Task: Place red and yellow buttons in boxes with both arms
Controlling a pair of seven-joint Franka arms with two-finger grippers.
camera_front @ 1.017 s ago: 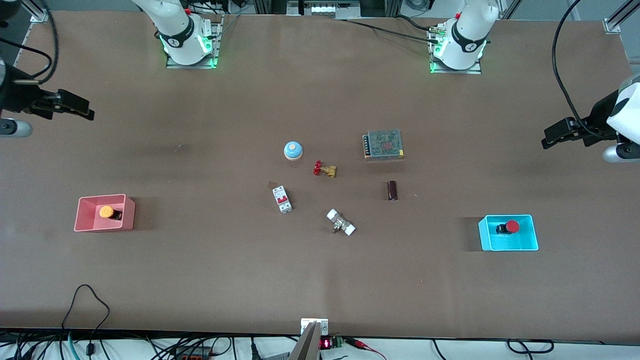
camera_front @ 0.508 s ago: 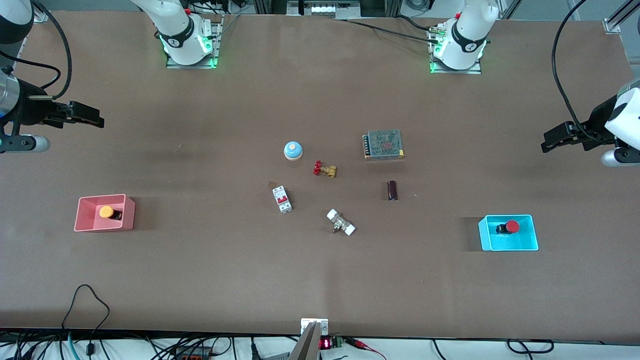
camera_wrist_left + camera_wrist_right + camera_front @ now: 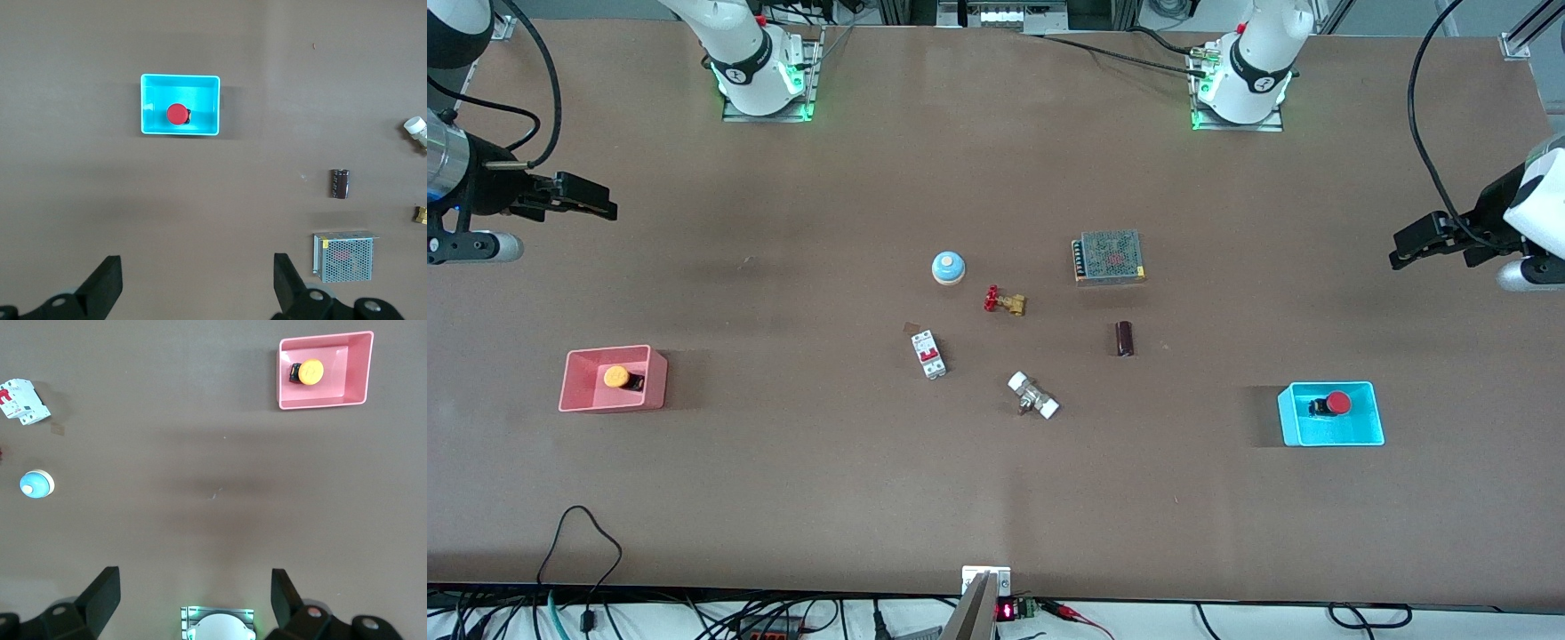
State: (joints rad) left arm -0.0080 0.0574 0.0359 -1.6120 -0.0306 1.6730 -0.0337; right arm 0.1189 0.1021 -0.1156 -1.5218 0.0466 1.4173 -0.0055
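Two buttons: red button [image 3: 1336,403] sitting in cyan box [image 3: 1369,436], yellow button [image 3: 615,376] in pink box [image 3: 578,396].
Left pincer [image 3: 1405,250]: hanging wide open, empty, over its desk edge.
Right pincer [image 3: 596,203]: doing likewise.

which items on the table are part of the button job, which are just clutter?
Job:
- yellow button, in pink box
- red button, in cyan box
- left end effector and right end effector, both open, empty, over bare table

Clutter:
- blue dome
- valve
- breaker
- white-capped fitting
- dark cylinder
- power supply
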